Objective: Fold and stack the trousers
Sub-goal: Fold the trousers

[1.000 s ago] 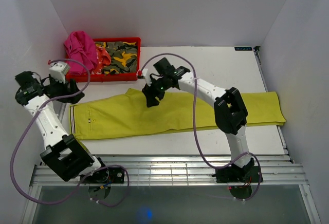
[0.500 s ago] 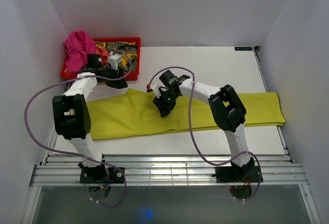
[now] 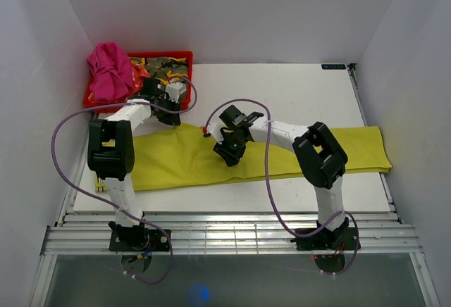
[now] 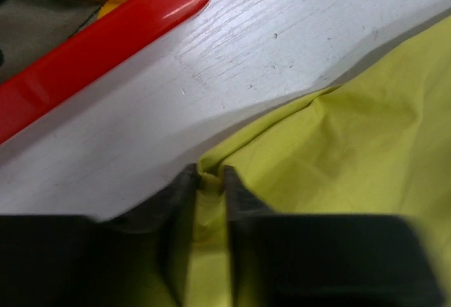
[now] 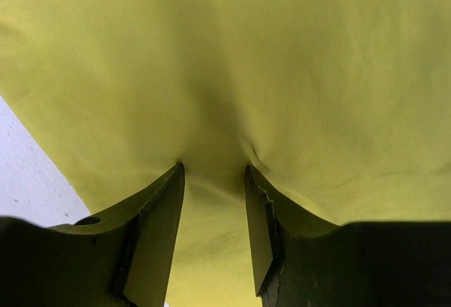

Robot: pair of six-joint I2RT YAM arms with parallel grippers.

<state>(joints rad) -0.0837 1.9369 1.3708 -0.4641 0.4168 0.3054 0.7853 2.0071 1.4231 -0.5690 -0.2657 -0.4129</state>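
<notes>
Trousers of plain lime yellow-green cloth (image 3: 176,159) lie stretched out full length across my white desk (image 3: 303,89). Their wide part is toward my left and the leg ends reach almost to the right wall. The cloth lies mostly flat, with a few soft wrinkles.

My left hand (image 4: 209,180) is at the far edge of the trousers, over their left part and just in front of the red plastic bin (image 3: 189,59). In the left wrist view its two dark fingers (image 4: 176,194) are pressed nearly together. A thin ridge of the yellow-green cloth is pinched between them, right where the cloth meets bare desk. The bin's rim runs across the upper left of that view, with a strip of bare desk between it and the cloth.

My right hand (image 5: 213,173) sits on the middle stretch of the trousers, toward their near edge. Its fingers (image 5: 158,229) are spread apart with the tips pushed down into the cloth, which dips and creases softly between them. As far as I can see, nothing is clamped there. A sliver of bare desk shows at the left of the right wrist view.

Inside the bin lies a camouflage-patterned cloth (image 3: 165,67), and a crumpled bright pink cloth (image 3: 109,71) hangs over the bin's left end. From above, both my arms bend inward over the trousers, and the two hands are near each other but apart.
</notes>
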